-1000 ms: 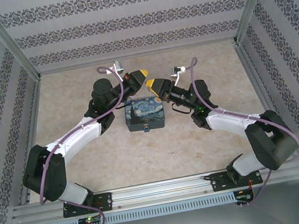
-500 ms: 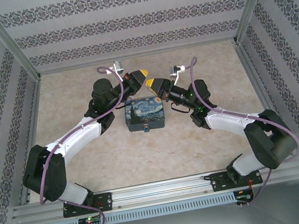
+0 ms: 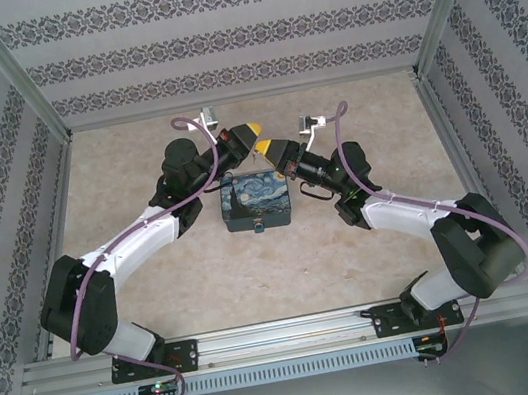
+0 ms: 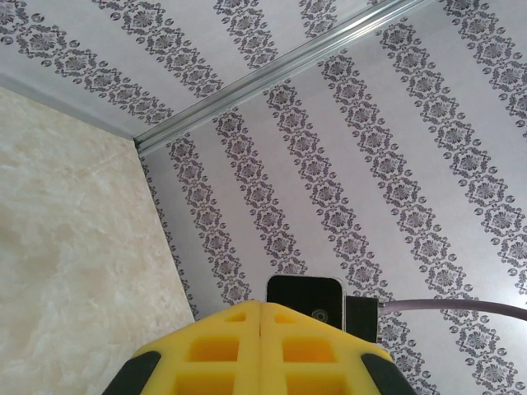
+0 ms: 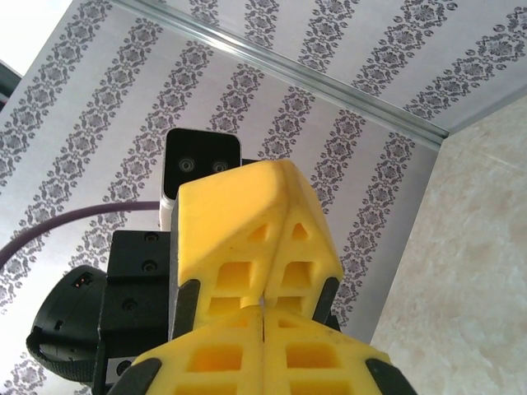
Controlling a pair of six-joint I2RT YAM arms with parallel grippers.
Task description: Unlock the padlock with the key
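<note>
Damask-striped grey wallpaper lines three sides of the enclosure, with aluminium rails in the corners and a beige marbled table point(image 3: 156, 276) as the floor. Near the middle of the table sits a small rectangular box printed with a blue-and-yellow swirling night sky point(image 3: 254, 199). The tiny greyish metal padlock point(image 3: 259, 227) shows as a speck at the gripper tips, too small for any marking on it to be read.

Both arms reach in over the far edge of the box. The left hand point(image 3: 255, 133) has its yellow foam-like fingers pressed together. In the left wrist view they meet along a single seam point(image 4: 261, 329), pointing toward the wall.

The right hand point(image 3: 266, 148) is just beside it, tip to tip. Its yellow fingers are also pressed together point(image 5: 262, 354), and a small metal thing can be made out at their tips. The right wrist view shows the left hand's fingers point(image 5: 247, 239) directly ahead, apparently touching, under a black-and-white wrist camera point(image 5: 202, 164) trailing a purple cable point(image 5: 49, 234).
</note>
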